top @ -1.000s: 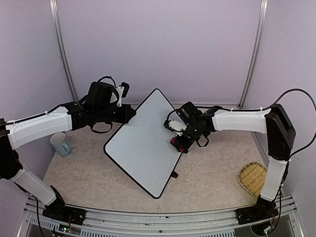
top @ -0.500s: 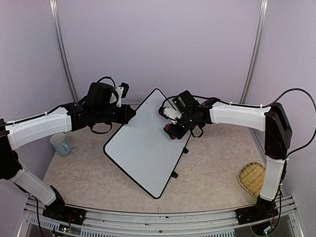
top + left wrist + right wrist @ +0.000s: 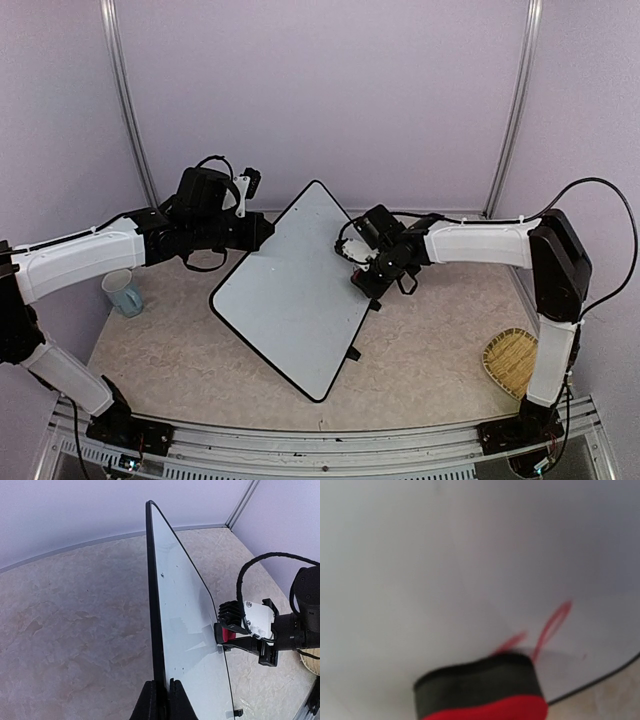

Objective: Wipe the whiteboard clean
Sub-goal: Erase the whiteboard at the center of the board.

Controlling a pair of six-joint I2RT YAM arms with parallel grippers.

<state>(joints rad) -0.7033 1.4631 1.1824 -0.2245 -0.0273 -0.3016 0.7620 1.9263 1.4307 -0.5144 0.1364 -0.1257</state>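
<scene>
Basket (image 3: 512, 362) sits near right on the table (image 3: 420, 380), cup (image 3: 122, 292) out left, both well apart from the action. Mid-table, the whiteboard (image 3: 290, 290) is propped at a tilt, and the left gripper (image 3: 161, 696) is clenched on its black frame, bracing it against the wiping push. Further front, the right gripper (image 3: 363, 282) grasps a red-and-black eraser (image 3: 481, 692), pad pressed near the board's right edge; faint red streaks show beside it.
</scene>
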